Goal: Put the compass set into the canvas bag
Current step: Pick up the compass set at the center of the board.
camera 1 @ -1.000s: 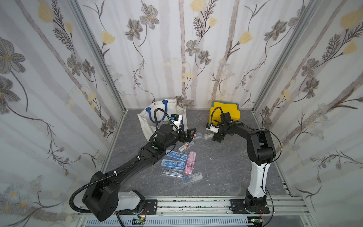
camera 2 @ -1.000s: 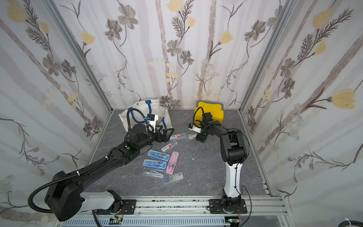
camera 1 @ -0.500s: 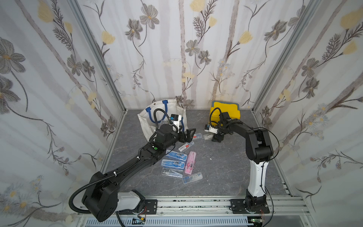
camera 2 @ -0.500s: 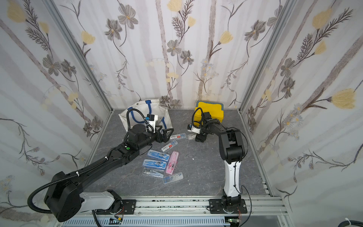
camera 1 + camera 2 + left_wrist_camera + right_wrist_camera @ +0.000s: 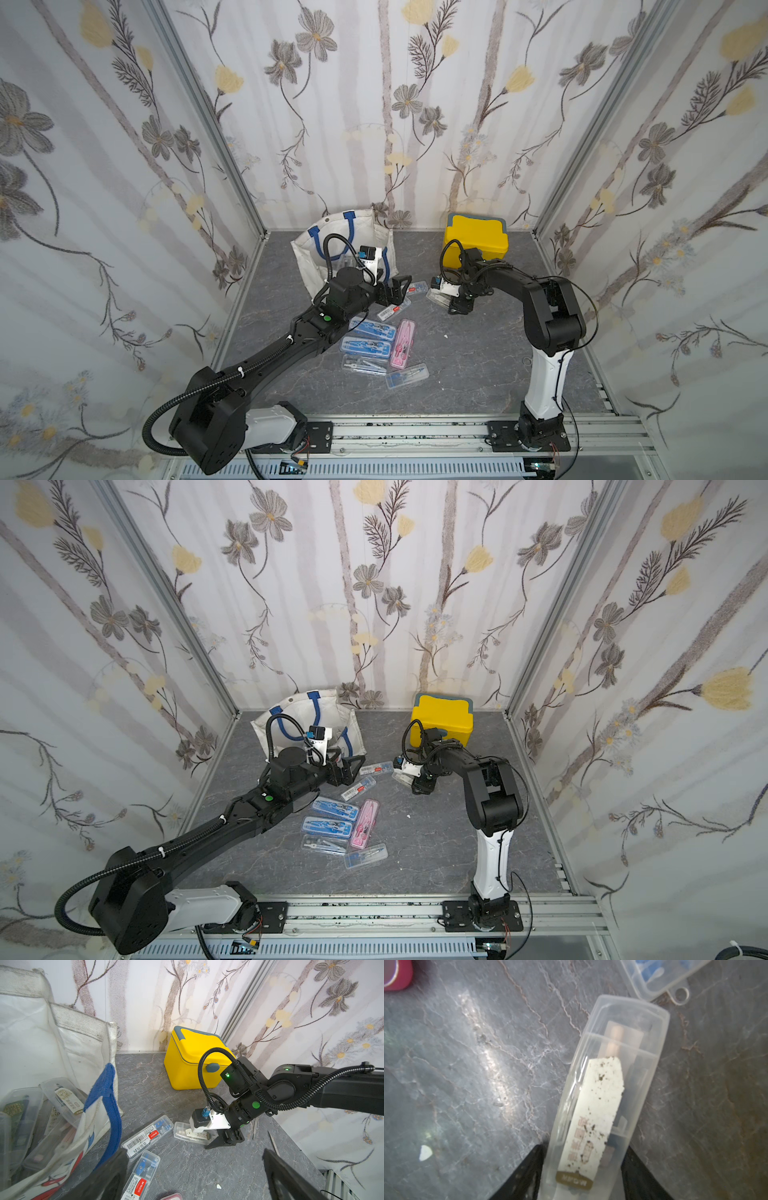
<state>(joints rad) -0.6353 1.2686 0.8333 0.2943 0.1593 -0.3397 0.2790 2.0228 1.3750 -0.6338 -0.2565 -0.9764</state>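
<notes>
Both jaws of right gripper (image 5: 584,1147) now clamp clear compass case (image 5: 612,1068), wider second ago; case seems ready for lift to canvas bag (image 5: 305,257); left gripper (image 5: 194,1169) wide open, empty

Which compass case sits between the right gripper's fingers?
The clear case with the worn white label, the one nearest the yellow box; the right gripper straddles only it.
</notes>
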